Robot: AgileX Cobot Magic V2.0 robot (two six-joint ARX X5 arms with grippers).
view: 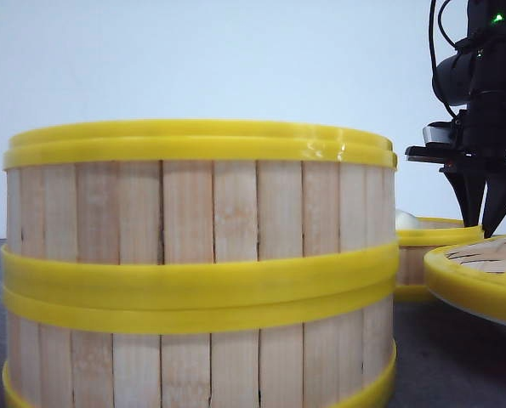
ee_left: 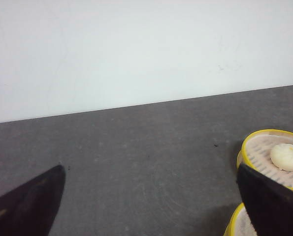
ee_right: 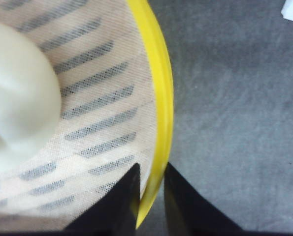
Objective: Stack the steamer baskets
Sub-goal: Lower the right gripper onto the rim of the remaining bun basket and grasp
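Between the two dark fingers of the right claw (ee_right: 151, 196) runs the yellow rim of a steamer basket (ee_right: 158, 98), one finger inside the wall and one outside, closed on it or very nearly so. A white bun (ee_right: 18, 93) sits on the slatted floor just inward of the inner finger. From the front, this same basket (view: 418, 255) stands directly under the claw (view: 482, 217), with the two-high stack of baskets (view: 197, 263) off to the claw's left and the woven lid (view: 482, 272) just beside it, nearer the camera. The left claw (ee_left: 151, 201) hangs spread wide and empty above the dark worktop (ee_left: 136, 147).

The grip takes only one narrow spot of rim (nowhere near the basket's centre), so a lift would likely tilt the basket, the bun could roll, or the smooth plastic could slip out. The lid lies close enough to be clipped.
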